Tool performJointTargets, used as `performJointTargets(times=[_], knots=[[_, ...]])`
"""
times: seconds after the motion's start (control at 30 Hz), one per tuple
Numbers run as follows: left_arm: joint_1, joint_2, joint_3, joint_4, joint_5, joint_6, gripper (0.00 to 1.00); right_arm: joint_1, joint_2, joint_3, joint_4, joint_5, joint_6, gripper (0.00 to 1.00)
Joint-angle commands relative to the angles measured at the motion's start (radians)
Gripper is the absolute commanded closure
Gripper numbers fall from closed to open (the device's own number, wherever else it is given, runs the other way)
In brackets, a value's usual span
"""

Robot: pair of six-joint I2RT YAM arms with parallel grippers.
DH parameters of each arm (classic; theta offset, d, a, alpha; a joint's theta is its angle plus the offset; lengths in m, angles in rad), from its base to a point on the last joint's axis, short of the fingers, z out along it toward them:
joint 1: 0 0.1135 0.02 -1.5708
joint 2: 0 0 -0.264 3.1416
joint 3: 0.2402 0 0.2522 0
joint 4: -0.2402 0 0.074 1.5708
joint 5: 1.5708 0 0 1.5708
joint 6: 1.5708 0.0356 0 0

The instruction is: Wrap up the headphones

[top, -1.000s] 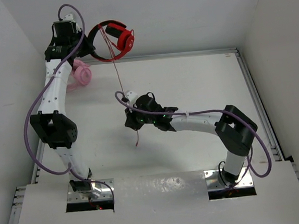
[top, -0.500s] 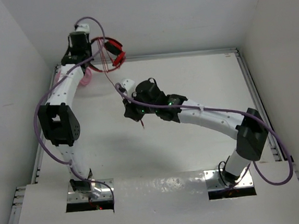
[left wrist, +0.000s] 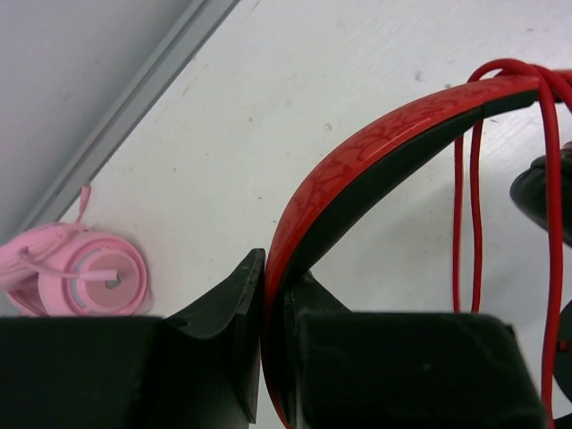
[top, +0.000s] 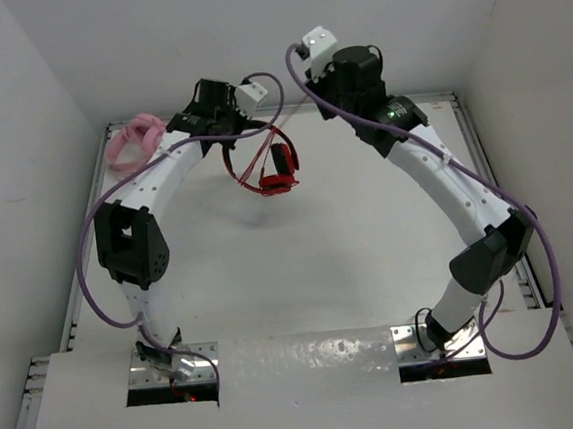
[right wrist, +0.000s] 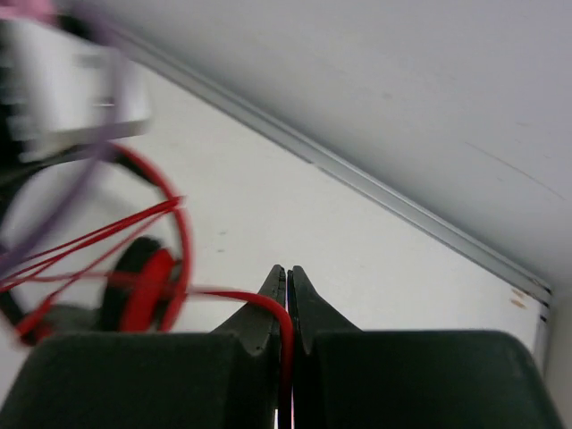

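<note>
Pink coiled bundle [top: 134, 139] at far left, lying on the table [top: 369, 237] by the back rail, well apart from the work. Next along, left gripper [left wrist: 273, 268] pressed shut on the headband [left wrist: 357, 170] of the headphones [top: 280, 182], thin edge of the band nipped between the two black fingers, whole set seemingly lifted clear of the table near the back centre. Earcups [right wrist: 147, 286] dangling below the band, a few loose loops of red cable [left wrist: 551, 232] already draped over it. Further right, right gripper [right wrist: 288, 277] raised high near the back wall, fingers squeezed together on the cable, one strand leading from the pinch across to the loops.

Probably light overall. Band stiff and springy, smooth plastic, so apt to swivel in a narrow pinch when tugged; best held mid-arch, as now, square across the band. Earcups likely hinged, free to swing and foul a loop. Cable limp, thin, slick, no shape of its own; in need of steady tension to lie tight, yet at risk of strain at the earcup joint, or of slipping through the fingers, under a hard pull. Best taken close to the wound part, with a short free length.
</note>
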Motion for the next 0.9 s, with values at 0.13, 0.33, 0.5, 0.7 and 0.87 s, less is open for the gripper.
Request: performJointTargets(times=[0.13,0.33,0.5,0.7,0.87], knots=[[-0.08,-0.11,0.115,-0.18,0.184,0.036,1.0,-0.184,0.049,0.052,0.186,-0.019,0.089,1.0],[-0.111,-0.132,0.187,-0.261,0.314,-0.001,1.0,-0.234,0.099,0.071,0.201,-0.088,0.179,1.0],[-0.08,-0.139,0.281,-0.318,0.505,-0.126,1.0,-0.267,0.048,-0.084,0.244,-0.104,0.245,1.0],[-0.055,-0.144,0.316,-0.307,0.519,-0.24,1.0,-0.274,-0.118,-0.375,0.397,-0.118,0.306,1.0],[-0.054,-0.144,0.351,-0.284,0.571,-0.312,1.0,-0.277,-0.154,-0.472,0.417,-0.165,0.349,1.0]])
